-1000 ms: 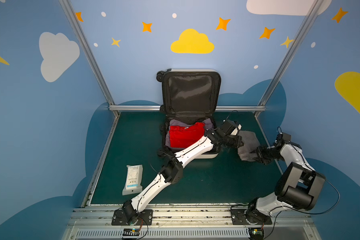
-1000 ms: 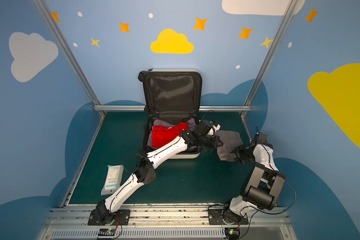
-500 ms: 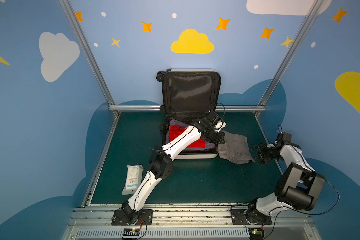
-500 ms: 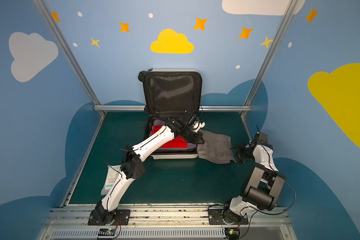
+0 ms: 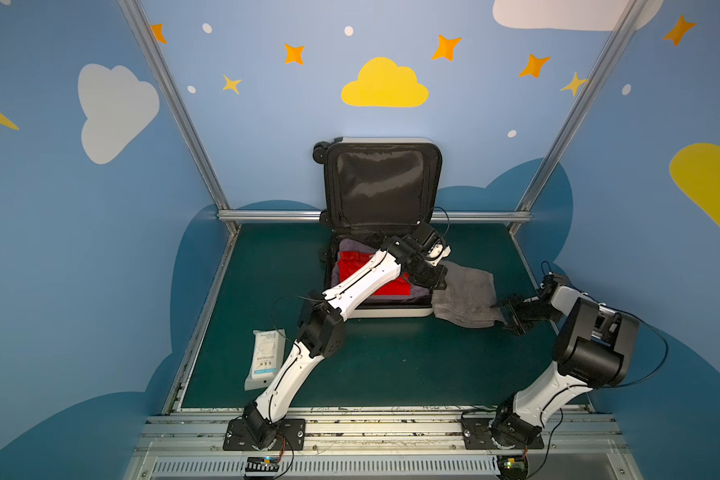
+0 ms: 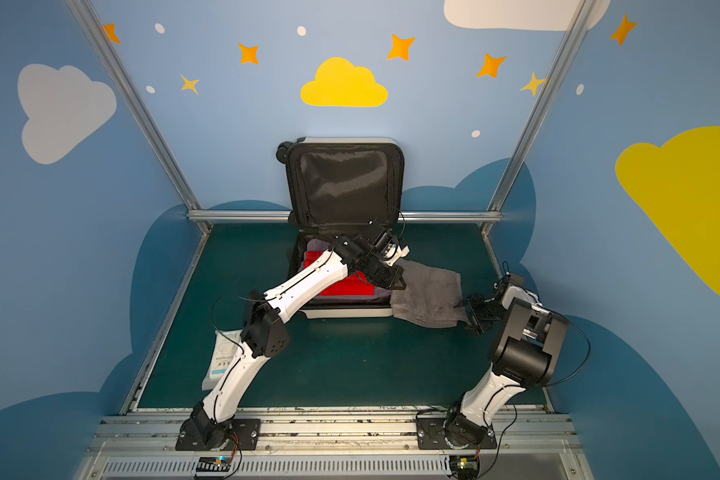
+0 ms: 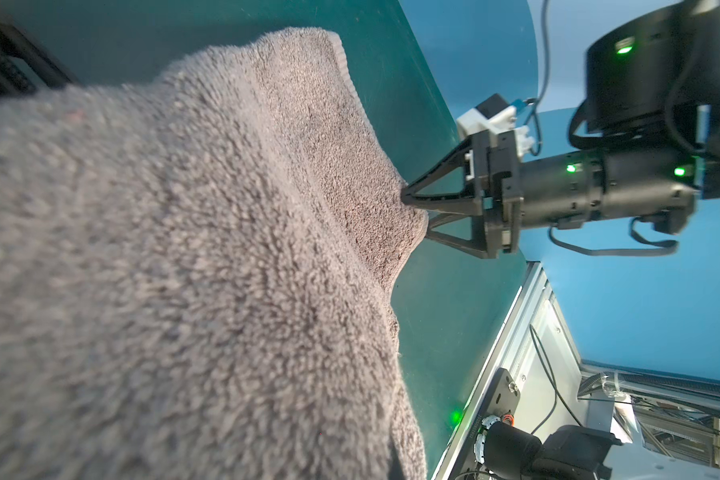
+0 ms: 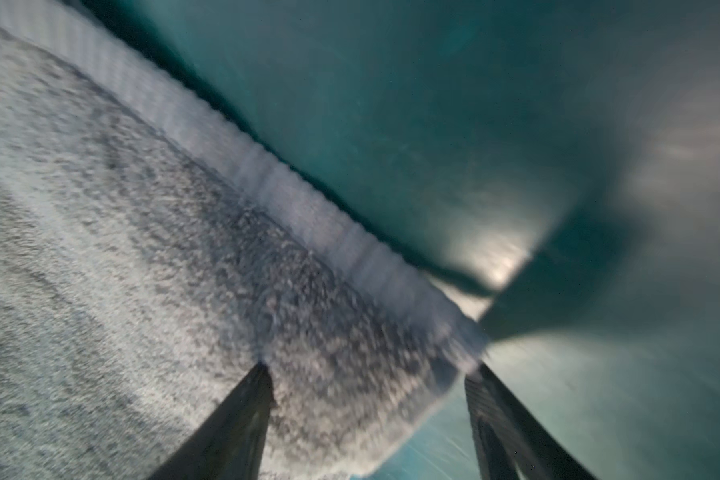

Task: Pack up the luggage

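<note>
The dark green tabletop (image 5: 391,365) fills the lower middle of both top views. The open luggage (image 5: 385,312) rests on it at the centre towards the back, with its lid standing upright against the rear wall. Just right of the luggage a grey towel (image 5: 470,301) lies spread on the green, its left end lifted to the case's right rim, and a flat white packet (image 5: 265,358) lies well apart at the lower left, near the tabletop's left edge.
</note>
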Action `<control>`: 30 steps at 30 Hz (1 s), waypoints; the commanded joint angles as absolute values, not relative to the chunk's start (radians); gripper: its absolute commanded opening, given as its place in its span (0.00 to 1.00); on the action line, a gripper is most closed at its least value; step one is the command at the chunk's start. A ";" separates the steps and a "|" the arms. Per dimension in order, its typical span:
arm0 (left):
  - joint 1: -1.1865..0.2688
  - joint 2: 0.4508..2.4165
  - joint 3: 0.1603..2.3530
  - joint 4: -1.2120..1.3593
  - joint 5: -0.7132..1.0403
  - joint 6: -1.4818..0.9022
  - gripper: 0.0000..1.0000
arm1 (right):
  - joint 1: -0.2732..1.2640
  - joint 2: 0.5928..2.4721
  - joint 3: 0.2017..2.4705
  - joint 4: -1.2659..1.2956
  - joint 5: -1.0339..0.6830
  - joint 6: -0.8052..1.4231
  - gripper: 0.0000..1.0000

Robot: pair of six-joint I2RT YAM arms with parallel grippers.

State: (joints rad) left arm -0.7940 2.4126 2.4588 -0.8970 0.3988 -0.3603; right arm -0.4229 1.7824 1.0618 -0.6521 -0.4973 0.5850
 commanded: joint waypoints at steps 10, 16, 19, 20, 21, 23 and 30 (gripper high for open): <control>-0.777 2.388 2.484 -0.877 0.470 -0.337 0.03 | -0.368 1.846 1.082 -0.538 -0.704 0.629 0.52; -0.761 2.379 2.506 -0.887 0.474 -0.324 0.03 | -0.361 1.831 1.066 -0.496 -0.776 0.657 0.02; -0.745 2.372 2.537 -0.904 0.475 -0.313 0.03 | -0.362 1.796 1.060 -0.481 -0.820 0.670 0.00; -0.739 2.368 2.547 -0.911 0.475 -0.309 0.03 | -0.361 1.776 1.058 -0.475 -0.832 0.676 0.00; -0.733 2.363 2.555 -0.917 0.476 -0.301 0.03 | -0.358 1.752 1.055 -0.470 -0.843 0.684 0.00; -0.720 2.343 2.559 -0.925 0.472 -0.289 0.03 | -0.356 1.701 1.051 -0.469 -0.852 0.698 0.00; -0.657 2.251 2.528 -0.957 0.423 -0.238 0.03 | -0.289 1.538 1.114 -0.528 -0.838 0.725 0.00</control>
State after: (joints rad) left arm -0.6891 2.3459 2.5240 -0.9474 0.4412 -0.2840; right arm -0.3248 1.5936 1.0672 -0.4961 -0.8165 0.7105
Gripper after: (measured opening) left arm 0.075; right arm 0.069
